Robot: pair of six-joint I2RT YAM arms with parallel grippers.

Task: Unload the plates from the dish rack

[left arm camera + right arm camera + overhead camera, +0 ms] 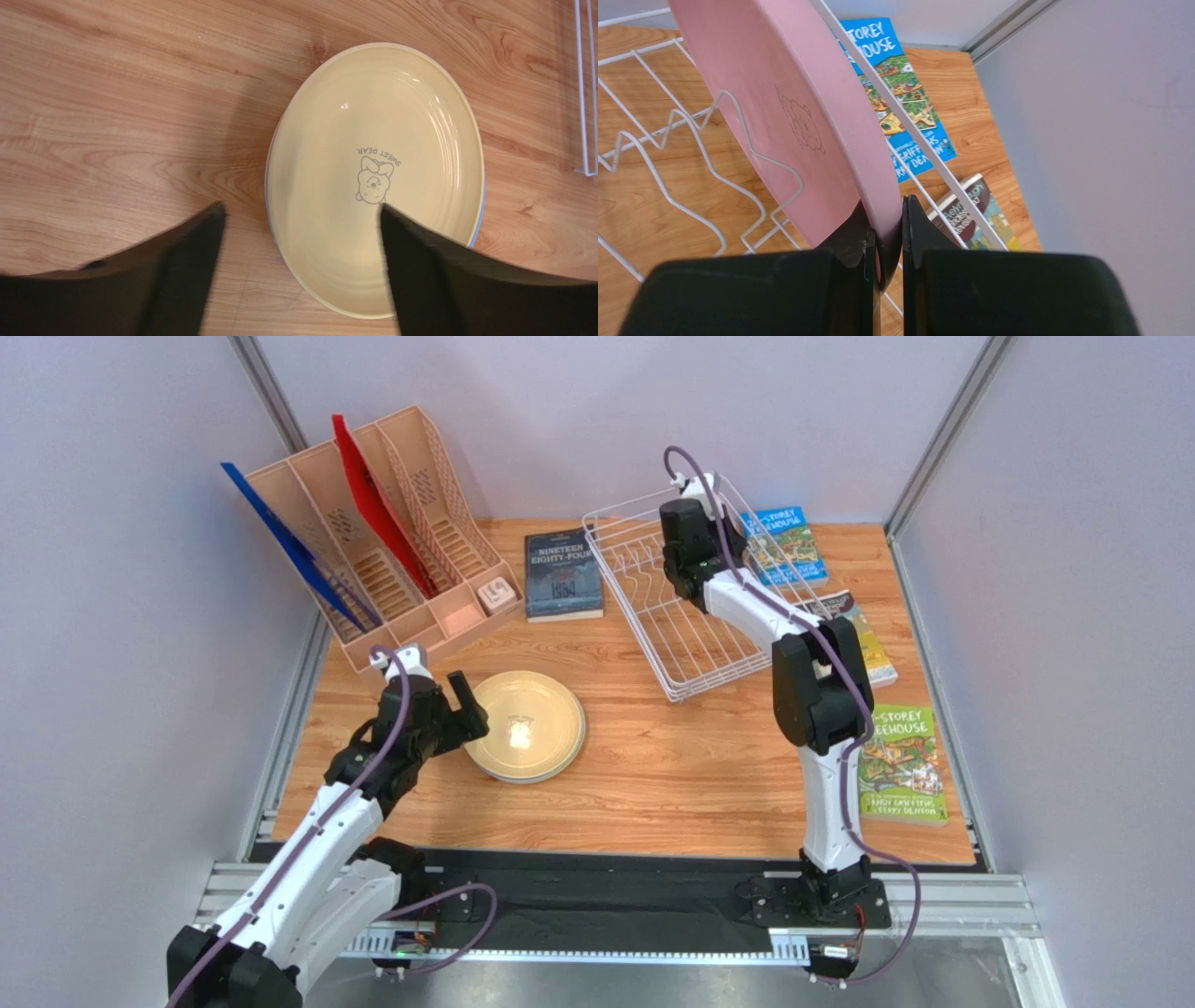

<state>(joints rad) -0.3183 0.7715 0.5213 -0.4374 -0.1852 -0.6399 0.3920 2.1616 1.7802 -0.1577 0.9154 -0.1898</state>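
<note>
A pale yellow plate [525, 725] lies on top of a stack on the wooden table. In the left wrist view [379, 168] a light blue rim [480, 222] shows under it. My left gripper [456, 711] is open and empty at the stack's left edge, and one finger overlaps the plate [302, 208]. The white wire dish rack [648, 623] stands at the back right. My right gripper [687, 585] reaches into it. It is shut [891, 213] on the rim of the pink plate [787, 119], which stands upright among the prongs [661, 140]. The tan-yellow plate is hidden.
A peach file organiser [379, 532] with blue and red folders stands at the back left, a small white item [494, 595] in a low front compartment. A grey book [563, 574] lies beside the rack. More books [783, 543] [902, 763] lie along the right side.
</note>
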